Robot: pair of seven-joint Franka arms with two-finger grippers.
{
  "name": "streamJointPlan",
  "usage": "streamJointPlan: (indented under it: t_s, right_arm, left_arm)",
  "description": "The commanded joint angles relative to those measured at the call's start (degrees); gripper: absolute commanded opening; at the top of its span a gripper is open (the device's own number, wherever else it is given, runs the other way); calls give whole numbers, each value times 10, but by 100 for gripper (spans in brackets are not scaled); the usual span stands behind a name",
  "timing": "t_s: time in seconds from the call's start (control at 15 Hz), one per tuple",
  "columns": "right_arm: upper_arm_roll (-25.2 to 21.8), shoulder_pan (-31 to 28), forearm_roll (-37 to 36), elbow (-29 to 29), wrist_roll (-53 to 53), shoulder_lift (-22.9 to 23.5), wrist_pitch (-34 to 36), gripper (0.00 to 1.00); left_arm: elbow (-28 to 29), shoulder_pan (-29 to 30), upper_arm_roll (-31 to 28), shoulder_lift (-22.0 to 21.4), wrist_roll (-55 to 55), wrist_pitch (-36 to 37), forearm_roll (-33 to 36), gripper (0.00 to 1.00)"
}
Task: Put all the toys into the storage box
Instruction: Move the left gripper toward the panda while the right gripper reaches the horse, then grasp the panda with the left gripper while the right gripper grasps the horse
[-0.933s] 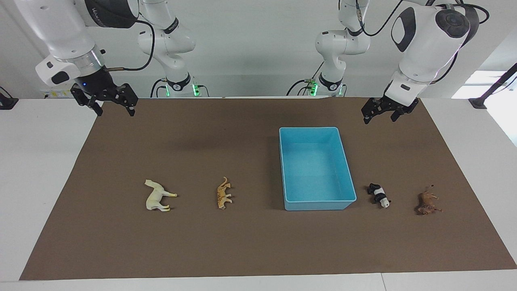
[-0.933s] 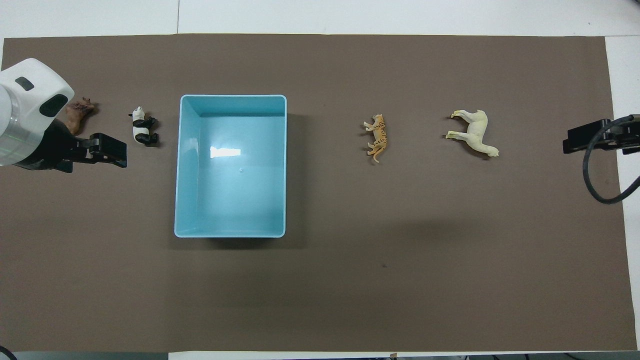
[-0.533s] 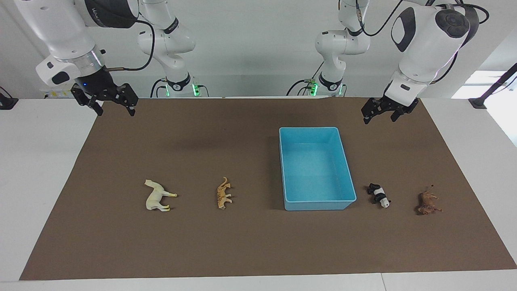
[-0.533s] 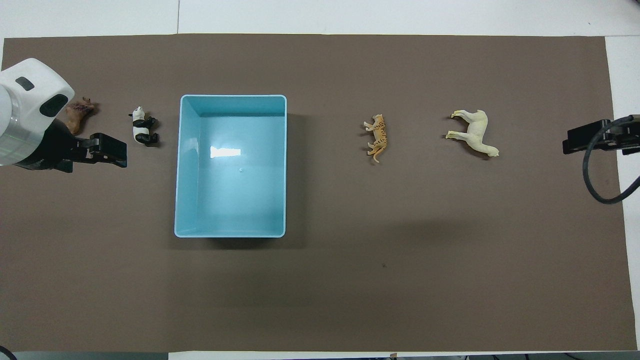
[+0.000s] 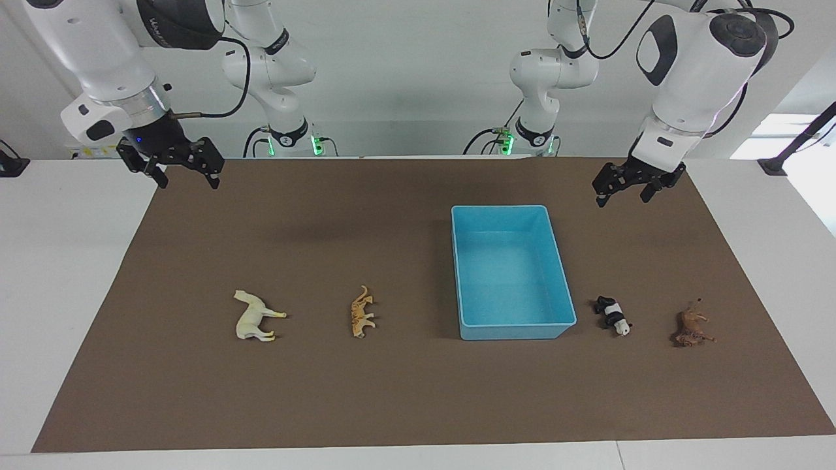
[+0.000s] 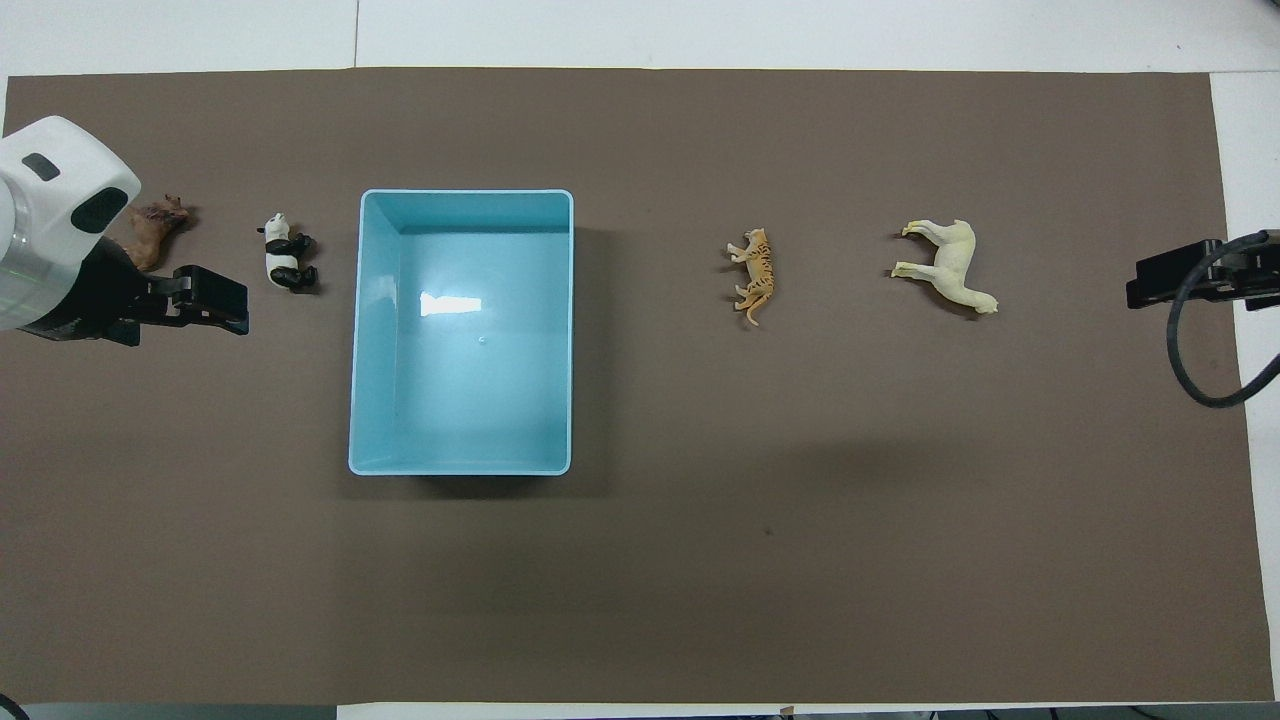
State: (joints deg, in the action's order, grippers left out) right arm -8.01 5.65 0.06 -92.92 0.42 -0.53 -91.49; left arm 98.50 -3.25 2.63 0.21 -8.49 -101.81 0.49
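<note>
The light blue storage box (image 5: pixel 510 330) (image 6: pixel 460 467) stands empty on the brown mat. Farther from the robots than its middle, four toys lie on their sides in a row. The cream horse (image 5: pixel 255 318) (image 6: pixel 948 265) and the striped tiger (image 5: pixel 360 313) (image 6: pixel 757 272) lie toward the right arm's end. The panda (image 5: pixel 612 314) (image 6: pixel 283 257) and the reddish-brown animal (image 5: pixel 692 324) (image 6: pixel 150 225) lie toward the left arm's end. My left gripper (image 5: pixel 624 196) (image 6: pixel 215 300) hangs open and empty, high over the mat beside the box. My right gripper (image 5: pixel 186 176) (image 6: pixel 1165 280) hangs open and empty over the mat's edge.
The brown mat (image 5: pixel 418 391) covers most of the white table. Only the box and the toys lie on it. The right arm's black cable (image 6: pixel 1195 385) loops over the mat's edge.
My left gripper has shifted slightly toward the left arm's end of the table. The right gripper and all the toys stay where they were.
</note>
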Motion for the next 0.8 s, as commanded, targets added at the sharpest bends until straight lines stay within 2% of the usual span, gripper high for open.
streamJointPlan:
  t_s: [0.0, 0.2, 0.4, 0.6, 0.73]
  right_arm:
    - [2, -8, 9, -28, -18, 2, -38, 100]
    - [3, -6, 9, -52, -22, 36, -83, 100]
    - [3, -7, 9, -73, -78, 70, -140, 100]
    - [3, -5, 9, -105, -76, 89, -215, 100]
    - [3, -1, 9, -106, -61, 109, -238, 100]
  left_arm:
    - [36, 25, 1, 20, 7, -77, 7, 100]
    - [41, 47, 1, 75, 8, -165, 7, 100]
    - [47, 51, 1, 126, 6, -250, 7, 100]
    - [106, 54, 1, 138, 6, -354, 7, 100]
    - [104, 45, 1, 187, 1, -389, 8, 100]
